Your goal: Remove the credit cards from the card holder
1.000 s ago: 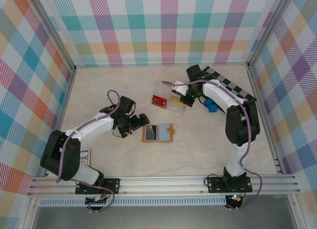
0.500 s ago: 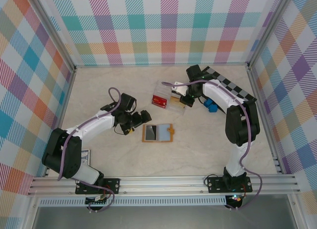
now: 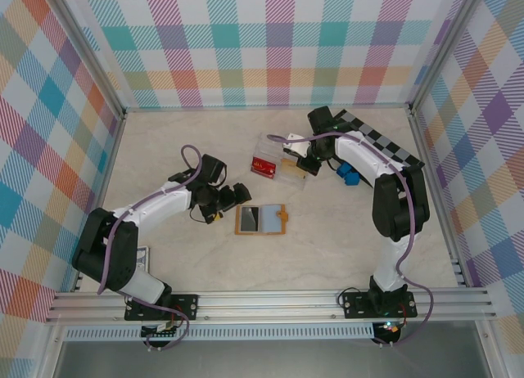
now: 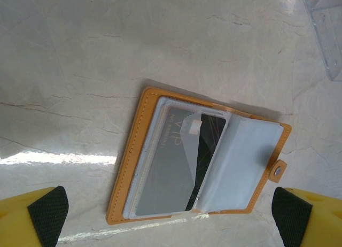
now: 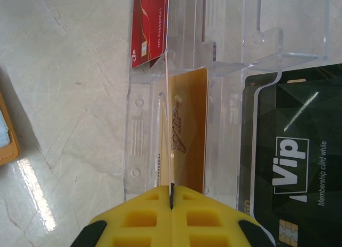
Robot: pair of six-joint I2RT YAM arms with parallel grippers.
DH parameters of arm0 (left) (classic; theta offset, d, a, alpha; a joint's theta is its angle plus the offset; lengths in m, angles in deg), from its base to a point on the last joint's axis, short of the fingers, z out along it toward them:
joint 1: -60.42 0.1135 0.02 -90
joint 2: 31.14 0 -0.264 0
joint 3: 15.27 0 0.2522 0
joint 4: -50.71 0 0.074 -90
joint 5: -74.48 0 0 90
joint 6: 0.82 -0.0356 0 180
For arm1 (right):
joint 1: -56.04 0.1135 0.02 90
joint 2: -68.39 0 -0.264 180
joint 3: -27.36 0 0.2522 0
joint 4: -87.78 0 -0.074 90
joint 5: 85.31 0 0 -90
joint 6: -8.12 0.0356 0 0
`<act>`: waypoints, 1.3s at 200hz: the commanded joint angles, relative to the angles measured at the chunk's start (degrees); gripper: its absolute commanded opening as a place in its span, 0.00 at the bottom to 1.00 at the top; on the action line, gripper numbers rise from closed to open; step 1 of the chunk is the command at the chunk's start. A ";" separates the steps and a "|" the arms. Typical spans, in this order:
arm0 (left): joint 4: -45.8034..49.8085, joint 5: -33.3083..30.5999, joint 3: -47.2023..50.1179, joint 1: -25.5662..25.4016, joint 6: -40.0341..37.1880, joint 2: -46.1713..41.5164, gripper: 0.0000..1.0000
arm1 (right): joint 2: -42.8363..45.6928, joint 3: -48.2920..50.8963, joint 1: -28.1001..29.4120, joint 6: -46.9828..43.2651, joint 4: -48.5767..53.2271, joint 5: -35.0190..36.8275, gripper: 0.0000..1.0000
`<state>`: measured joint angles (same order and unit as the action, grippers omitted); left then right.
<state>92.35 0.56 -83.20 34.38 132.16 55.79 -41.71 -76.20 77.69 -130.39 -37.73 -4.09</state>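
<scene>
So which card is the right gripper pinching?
The edge-on card, a thin pale line between the red card and gold card; those face the camera.

Bright, even overhead light floods the pale marble-patterned counter [image 3: 327,247] in the top view, where the arms cast only faint, soft-edged shadows. In the left wrist view, white glare streaks the glossy surface beside the tan-orange leather-like folding card holder [image 4: 130,153], which throws a narrow shadow along its upper edge. In the right wrist view, the clear plastic compartment tray [image 5: 144,134] glints.
</scene>
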 commanded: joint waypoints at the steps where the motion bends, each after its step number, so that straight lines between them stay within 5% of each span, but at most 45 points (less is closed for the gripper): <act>1: -0.84 1.63 -0.94 0.91 -0.43 1.00 1.00 | -1.17 -2.00 -0.71 0.86 -0.12 -1.25 0.00; 107: -1.51 2.46 -1.11 0.91 -0.60 2.62 1.00 | -0.91 -2.48 -1.52 1.14 1.55 -3.74 0.01; 189: -1.36 2.91 -1.40 0.91 -1.38 3.06 1.00 | -3.19 -3.45 -1.57 1.42 1.48 -3.37 0.14; 260: -0.56 2.91 -1.81 0.91 -1.49 1.87 1.00 | 3.60 -4.51 -1.19 7.97 3.75 -5.59 0.25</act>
<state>91.12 2.92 -83.86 34.38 131.68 58.40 -43.81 -79.34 76.34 -126.20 -35.80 -6.71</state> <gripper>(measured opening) 0.999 0.236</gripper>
